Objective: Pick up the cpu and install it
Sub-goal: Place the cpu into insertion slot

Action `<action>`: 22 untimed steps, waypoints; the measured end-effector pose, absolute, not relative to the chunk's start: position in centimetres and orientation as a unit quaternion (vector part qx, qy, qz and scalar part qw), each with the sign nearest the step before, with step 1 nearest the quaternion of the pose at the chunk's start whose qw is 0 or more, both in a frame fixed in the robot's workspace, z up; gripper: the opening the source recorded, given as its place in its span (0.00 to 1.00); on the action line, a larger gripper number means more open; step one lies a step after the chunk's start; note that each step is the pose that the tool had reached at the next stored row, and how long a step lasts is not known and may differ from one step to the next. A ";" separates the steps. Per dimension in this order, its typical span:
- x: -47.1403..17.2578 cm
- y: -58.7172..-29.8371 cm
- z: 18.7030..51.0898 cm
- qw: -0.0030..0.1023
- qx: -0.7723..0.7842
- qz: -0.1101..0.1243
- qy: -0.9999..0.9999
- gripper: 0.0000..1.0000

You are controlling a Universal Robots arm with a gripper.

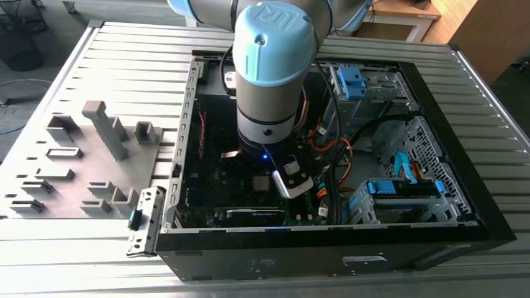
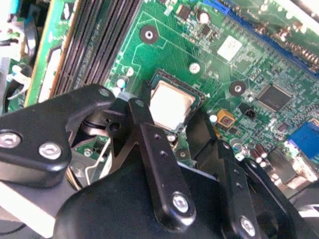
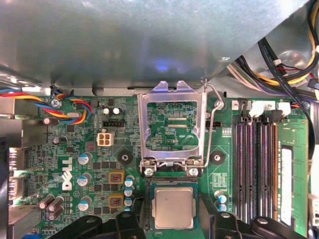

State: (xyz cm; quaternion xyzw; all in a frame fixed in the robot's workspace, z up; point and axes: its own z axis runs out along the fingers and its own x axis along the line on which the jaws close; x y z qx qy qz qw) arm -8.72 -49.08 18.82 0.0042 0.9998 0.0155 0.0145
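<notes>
The cpu (image 3: 173, 208) is a small square chip with a silver-grey top, lying flat in the motherboard socket (image 3: 145, 209). It also shows in the second wrist view (image 2: 171, 104) and in the exterior view (image 1: 262, 182). My gripper (image 2: 169, 122) hangs just above it, closed on its edges, with a black finger (image 2: 137, 114) on each side of the chip. The socket's metal load plate (image 3: 172, 124) stands raised, and its wire lever (image 3: 213, 129) is up.
The work sits inside an open black computer case (image 1: 331, 248) on a slatted metal table (image 1: 124, 62). Memory slots (image 3: 256, 164) run beside the socket. Cable bundles (image 3: 284, 59) and blue drive brackets (image 1: 398, 186) crowd the exterior view's right. Grey fixture blocks (image 1: 103, 130) stand outside the case.
</notes>
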 end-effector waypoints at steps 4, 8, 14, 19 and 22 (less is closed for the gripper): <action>-8.7 -49.1 18.8 0.015 0.004 0.015 1.000 0.54; -8.7 -49.1 18.8 0.015 0.007 0.015 1.000 0.54; -8.8 -49.1 18.8 0.015 0.019 0.015 1.000 0.54; -8.8 -49.1 18.8 0.015 0.020 0.015 1.000 0.54; -8.8 -49.1 18.8 0.015 0.020 0.015 1.000 0.54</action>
